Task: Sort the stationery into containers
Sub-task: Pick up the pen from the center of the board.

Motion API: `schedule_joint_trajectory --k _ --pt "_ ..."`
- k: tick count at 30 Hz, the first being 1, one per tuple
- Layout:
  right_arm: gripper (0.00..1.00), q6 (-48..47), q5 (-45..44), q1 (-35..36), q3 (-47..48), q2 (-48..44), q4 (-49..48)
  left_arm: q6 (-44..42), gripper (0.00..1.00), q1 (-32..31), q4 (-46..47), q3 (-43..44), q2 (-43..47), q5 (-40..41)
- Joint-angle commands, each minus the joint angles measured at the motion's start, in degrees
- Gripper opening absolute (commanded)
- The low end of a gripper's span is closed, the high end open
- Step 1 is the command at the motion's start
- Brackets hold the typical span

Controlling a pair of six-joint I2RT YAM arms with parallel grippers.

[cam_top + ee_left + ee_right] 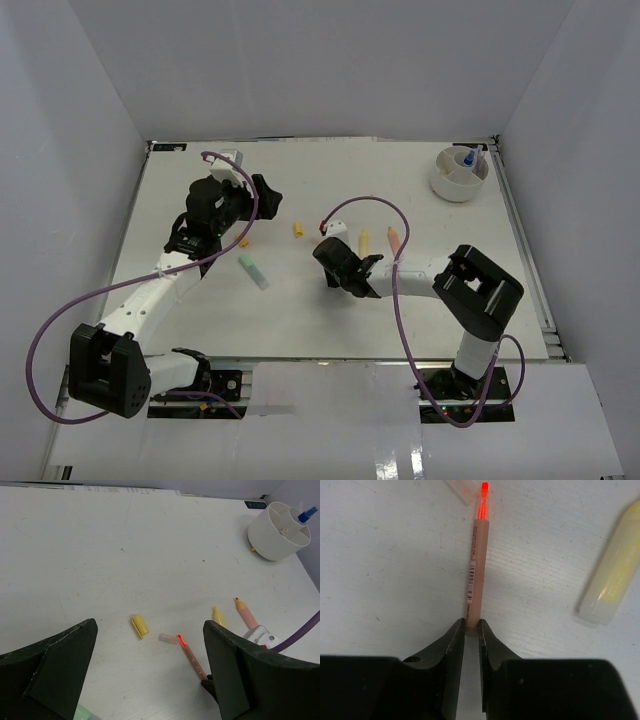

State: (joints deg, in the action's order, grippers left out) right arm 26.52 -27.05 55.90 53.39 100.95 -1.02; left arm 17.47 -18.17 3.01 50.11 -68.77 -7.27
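Stationery is scattered over the middle of the white table [330,330], and one piece is clamped by the right gripper [471,630]. An orange highlighter [476,565] with a glowing red tip is pinched at its near end between the two black fingers [451,652], which are drawn in tight against the barrel. In the right wrist view the barrel is seen running straight away from the jaws, with a barcode strip along it. A clear cap [167,638] is seen lying just beside the red tip. A pale yellow highlighter [615,575] lies near on the right, apart from the held one.

The left gripper [150,675] is held above the table on the left with its jaws spread wide and nothing between them. Below it, a small yellow cap [140,625] is seen on the surface. Further right, a peach highlighter [246,613] lies beside the yellow one. A green highlighter [253,272] lies near the left arm, and a tiny orange piece [244,241] rests just past it.

The round white tub [458,180] stands at the far right corner, well apart from both grippers. A blue-capped item [306,515] is seen upright in one of its compartments.
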Motion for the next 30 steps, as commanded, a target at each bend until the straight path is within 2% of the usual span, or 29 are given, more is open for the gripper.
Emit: schedule_joint_trajectory --k 1,7,17,21,25,30 --pt "0.20 1.69 -2.39 -0.44 -1.53 -0.92 -0.57 0.45 0.98 -0.11 -0.63 1.57 0.13 -1.34" --pt "0.08 1.95 -3.71 -0.53 -2.58 -2.16 -0.57 0.54 0.98 -0.11 -0.63 1.66 -0.05 -1.96" --pt "0.08 0.82 -6.44 -0.62 -5.22 -10.05 -1.26 2.65 0.98 -0.11 0.24 2.01 -0.31 -6.35" --pt "0.08 -4.26 -3.46 -0.62 -7.94 -16.82 -9.76 5.72 0.98 -0.11 0.95 1.84 0.65 -11.61" --pt "0.08 -9.55 1.64 -0.62 -11.46 -24.90 -20.50 10.11 0.98 -0.11 7.42 -0.88 2.85 -20.56" --pt "0.08 -12.28 8.23 -0.62 -13.83 -29.31 -30.70 14.77 0.98 -1.07 14.04 -3.60 6.54 -25.34"
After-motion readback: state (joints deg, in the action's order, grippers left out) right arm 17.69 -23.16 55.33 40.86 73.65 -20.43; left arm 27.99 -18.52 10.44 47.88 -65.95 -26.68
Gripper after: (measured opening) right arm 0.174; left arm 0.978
